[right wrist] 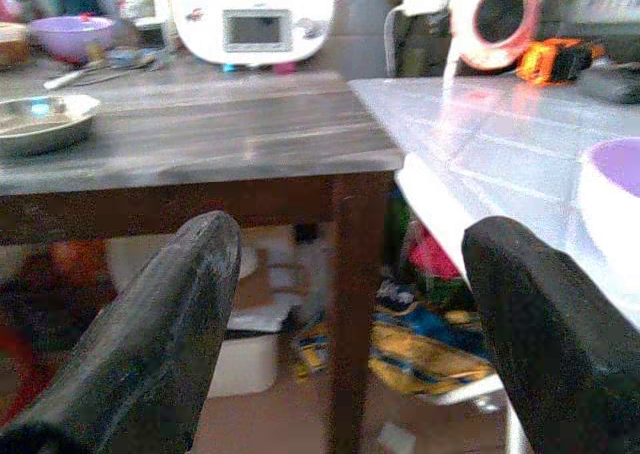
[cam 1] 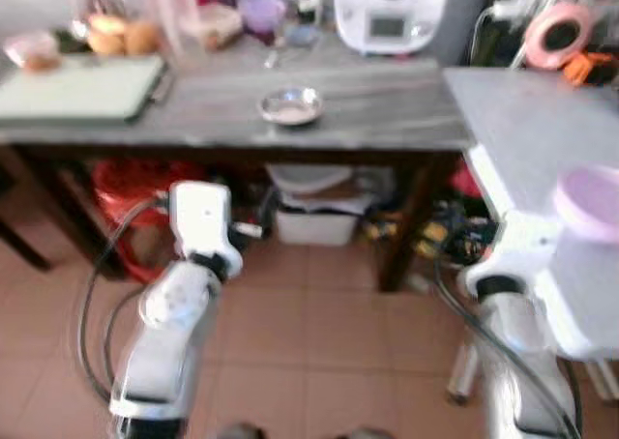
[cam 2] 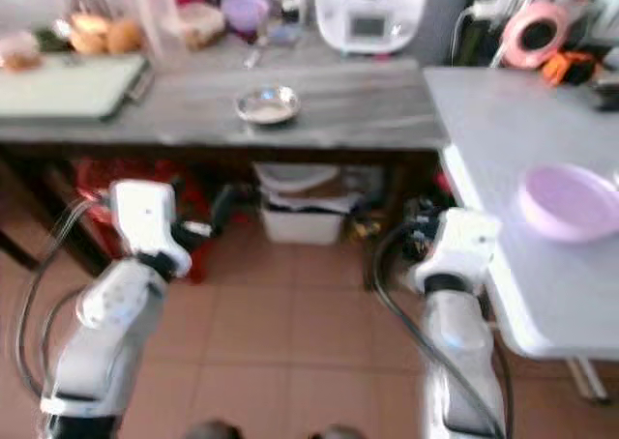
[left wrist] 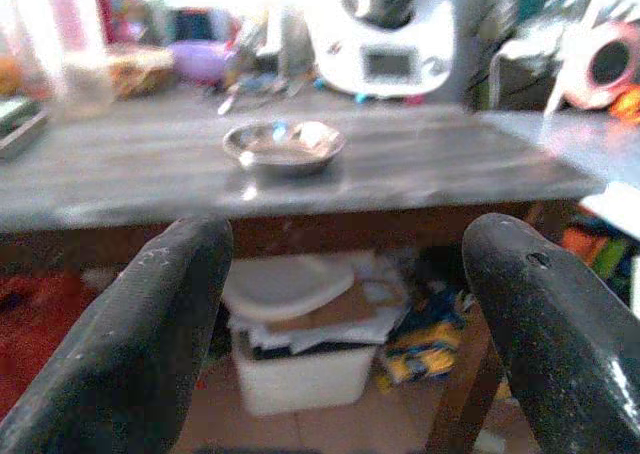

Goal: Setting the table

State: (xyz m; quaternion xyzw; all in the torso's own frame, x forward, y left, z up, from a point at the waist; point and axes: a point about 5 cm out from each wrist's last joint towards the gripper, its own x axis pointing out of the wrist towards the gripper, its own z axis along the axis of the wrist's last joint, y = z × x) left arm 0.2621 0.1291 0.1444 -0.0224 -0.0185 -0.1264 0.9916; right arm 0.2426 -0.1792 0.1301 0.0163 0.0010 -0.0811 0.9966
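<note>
Both pincers hang above table height with fingers spread apart and empty: left pincer (left wrist: 340, 324), right pincer (right wrist: 350, 324). A smooth lilac plastic bowl (cam 2: 571, 202) sits on the white table (cam 2: 484, 120). Farther off, a shallow shiny steel dish (cam 1: 290, 105) rests on the grey wood-grain table (cam 1: 387, 110).

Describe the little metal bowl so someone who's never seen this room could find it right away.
Look at the long grey wooden table straight ahead, with a white kitchen machine at its back edge. The metal bowl sits alone near the table's front edge, just left of that machine. It is the only shiny silver dish; the other bowls are purple plastic.
</note>
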